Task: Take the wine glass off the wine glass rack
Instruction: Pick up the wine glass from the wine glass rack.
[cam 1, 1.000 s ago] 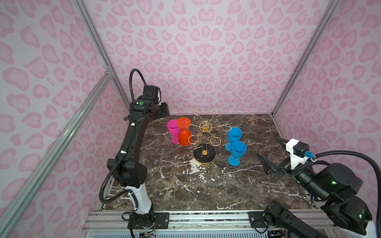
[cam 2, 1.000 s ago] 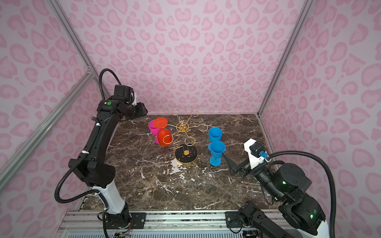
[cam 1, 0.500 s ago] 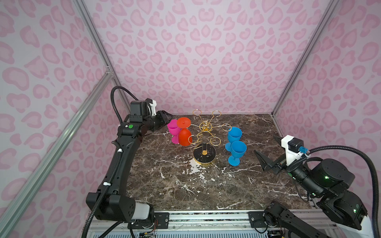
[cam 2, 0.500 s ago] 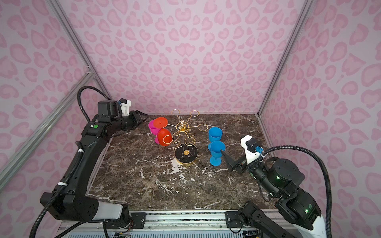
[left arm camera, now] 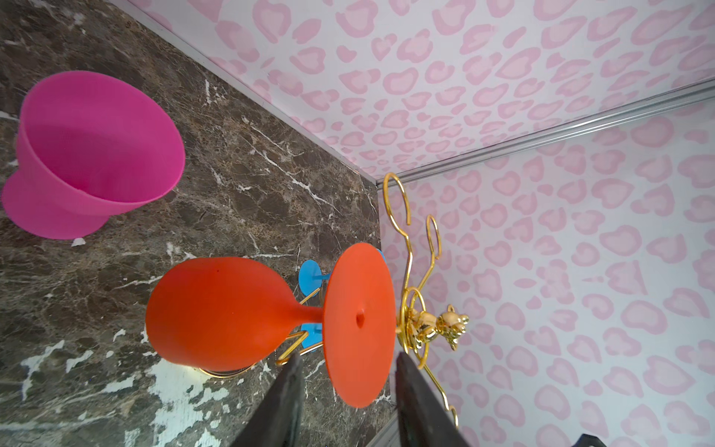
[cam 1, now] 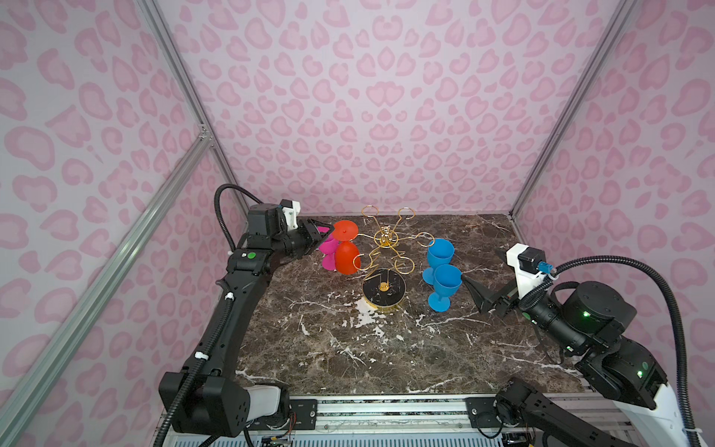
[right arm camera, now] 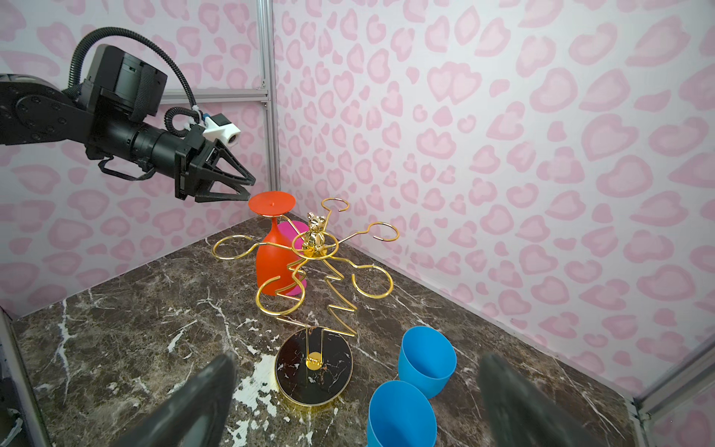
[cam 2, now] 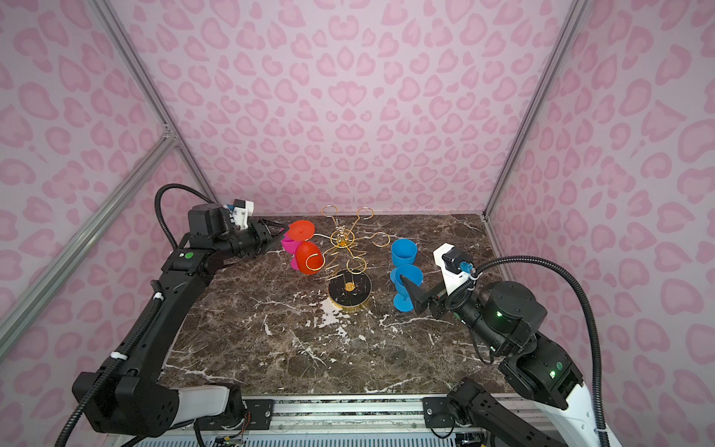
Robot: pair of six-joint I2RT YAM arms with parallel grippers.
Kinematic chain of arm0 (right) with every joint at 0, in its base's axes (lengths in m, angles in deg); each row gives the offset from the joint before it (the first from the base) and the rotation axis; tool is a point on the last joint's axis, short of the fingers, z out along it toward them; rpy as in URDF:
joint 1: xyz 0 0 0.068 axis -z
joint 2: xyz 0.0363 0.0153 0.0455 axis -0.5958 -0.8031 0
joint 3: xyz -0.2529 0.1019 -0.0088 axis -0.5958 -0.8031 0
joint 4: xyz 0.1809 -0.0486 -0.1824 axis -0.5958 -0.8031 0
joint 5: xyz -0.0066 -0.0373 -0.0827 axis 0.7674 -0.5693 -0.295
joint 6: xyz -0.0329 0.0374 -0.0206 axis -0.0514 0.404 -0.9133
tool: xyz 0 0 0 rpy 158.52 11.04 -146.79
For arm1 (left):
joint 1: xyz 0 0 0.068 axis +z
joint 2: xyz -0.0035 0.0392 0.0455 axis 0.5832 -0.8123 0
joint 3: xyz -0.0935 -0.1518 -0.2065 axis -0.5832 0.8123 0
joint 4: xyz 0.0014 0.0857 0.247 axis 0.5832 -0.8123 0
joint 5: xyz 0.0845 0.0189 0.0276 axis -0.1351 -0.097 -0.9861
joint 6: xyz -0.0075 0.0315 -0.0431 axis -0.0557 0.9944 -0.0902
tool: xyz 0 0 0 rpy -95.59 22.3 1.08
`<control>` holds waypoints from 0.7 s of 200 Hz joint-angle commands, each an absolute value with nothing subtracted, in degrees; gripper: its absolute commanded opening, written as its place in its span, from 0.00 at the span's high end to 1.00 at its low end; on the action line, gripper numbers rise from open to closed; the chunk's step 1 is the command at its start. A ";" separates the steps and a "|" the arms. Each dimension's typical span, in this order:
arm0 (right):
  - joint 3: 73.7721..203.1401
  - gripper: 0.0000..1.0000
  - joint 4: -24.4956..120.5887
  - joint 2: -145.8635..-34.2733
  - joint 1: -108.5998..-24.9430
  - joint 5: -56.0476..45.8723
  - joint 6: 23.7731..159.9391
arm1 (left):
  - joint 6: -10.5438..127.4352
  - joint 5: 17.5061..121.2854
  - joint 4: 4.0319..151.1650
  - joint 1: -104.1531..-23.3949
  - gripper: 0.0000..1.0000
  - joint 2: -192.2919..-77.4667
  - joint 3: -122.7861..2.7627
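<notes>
While a pink cup (left arm camera: pixel 93 154) stands close, the open left end effector (left arm camera: pixel 347 355) straddles the wine glass (left arm camera: pixel 220 313).

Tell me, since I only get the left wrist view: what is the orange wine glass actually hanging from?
Observer: The orange wine glass hangs bowl-down from one loop of the wine glass rack, a gold wire stand on a round black base.
Operator: Any other glasses on it?
Observer: No, its other five loops are bare.
Operator: And the other arm?
Observer: The right end effector is open and holding nothing, near two blue glasses upright on the table.
</notes>
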State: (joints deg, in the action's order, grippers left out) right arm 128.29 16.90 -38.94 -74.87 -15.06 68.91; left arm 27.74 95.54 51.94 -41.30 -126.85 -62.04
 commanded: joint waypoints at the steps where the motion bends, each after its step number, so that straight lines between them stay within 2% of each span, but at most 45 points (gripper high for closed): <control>1: 128.50 0.00 18.53 -38.56 -74.89 -14.54 69.20 | 27.07 96.68 54.89 -41.27 0.61 -126.44 -61.18; 140: 128.67 0.00 16.77 -37.68 -74.90 -14.98 69.55 | 26.01 96.29 56.54 -43.56 0.75 -128.35 -60.70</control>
State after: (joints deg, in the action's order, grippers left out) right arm 128.40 17.14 -37.85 -74.87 -15.13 69.30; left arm 26.24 95.97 54.46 -43.31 -128.05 -60.69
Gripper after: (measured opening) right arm 0.995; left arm 0.258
